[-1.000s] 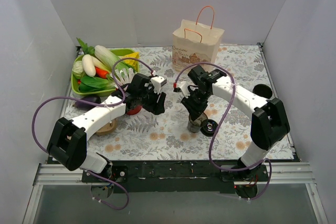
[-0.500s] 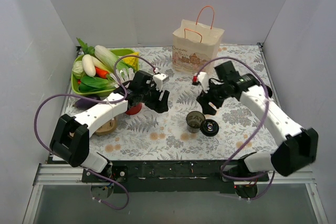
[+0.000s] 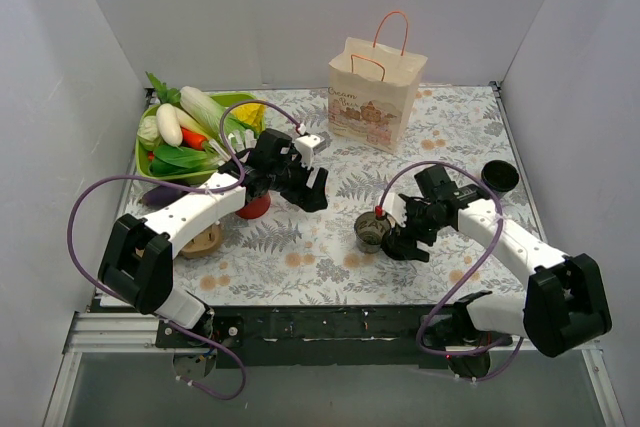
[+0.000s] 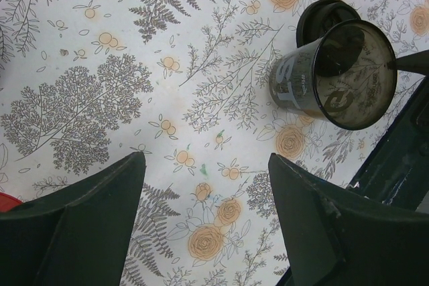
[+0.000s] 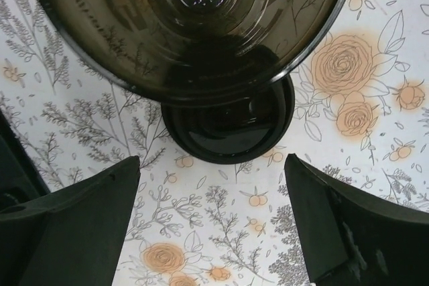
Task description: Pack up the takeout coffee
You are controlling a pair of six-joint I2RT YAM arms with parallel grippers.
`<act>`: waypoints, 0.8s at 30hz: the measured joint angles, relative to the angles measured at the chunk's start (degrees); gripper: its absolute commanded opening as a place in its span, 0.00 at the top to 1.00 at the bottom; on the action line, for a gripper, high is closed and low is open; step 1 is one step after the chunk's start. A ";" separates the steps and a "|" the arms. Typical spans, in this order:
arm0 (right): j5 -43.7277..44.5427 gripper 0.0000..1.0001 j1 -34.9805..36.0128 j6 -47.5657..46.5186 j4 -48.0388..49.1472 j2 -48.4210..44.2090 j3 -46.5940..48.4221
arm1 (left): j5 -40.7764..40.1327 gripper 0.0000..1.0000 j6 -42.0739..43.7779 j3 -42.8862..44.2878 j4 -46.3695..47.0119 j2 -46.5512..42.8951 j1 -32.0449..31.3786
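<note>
The takeout coffee [image 3: 500, 176], a small black cup with a round black top, stands alone at the right back of the table. A dark see-through cup without a lid [image 3: 370, 230] stands mid-table, its open mouth [image 4: 348, 75] plain in the left wrist view. A loose flat black lid [image 5: 228, 122] lies right beside it. My right gripper [image 3: 404, 239] [image 5: 211, 162] hangs open just above that lid, holding nothing. My left gripper [image 3: 312, 183] [image 4: 206, 162] is open over bare cloth, left of the lidless cup. A red straw cup [image 3: 253, 208] sits under the left arm.
A paper bag with handles [image 3: 372, 97] stands at the back centre. A green tray [image 3: 243, 101] of vegetables fills the back left. In front of it lie a purple eggplant [image 3: 163, 192] and a round wooden piece [image 3: 205, 240]. White walls close in three sides.
My right gripper moved away from the lidless cup, swung off to the right, then came down over the loose lid with jaws wider. The left gripper opened wider and shifted slightly right.
</note>
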 measured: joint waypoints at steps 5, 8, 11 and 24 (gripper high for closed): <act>0.11 0.02 -0.15 -1.25 2.69 3.96 0.00 | 0.22 0.25 0.00 0.00 0.00 0.00 0.00; -0.68 0.02 -0.28 -2.19 3.67 4.52 0.00 | 0.28 0.25 0.00 0.00 0.00 0.00 0.00; -1.01 0.02 -0.28 -3.04 4.90 5.09 0.00 | 0.33 0.25 0.00 0.00 0.00 0.00 0.00; -2.43 0.07 -0.28 -4.90 6.99 9.75 -0.02 | 0.37 0.25 0.00 0.00 0.17 0.00 0.00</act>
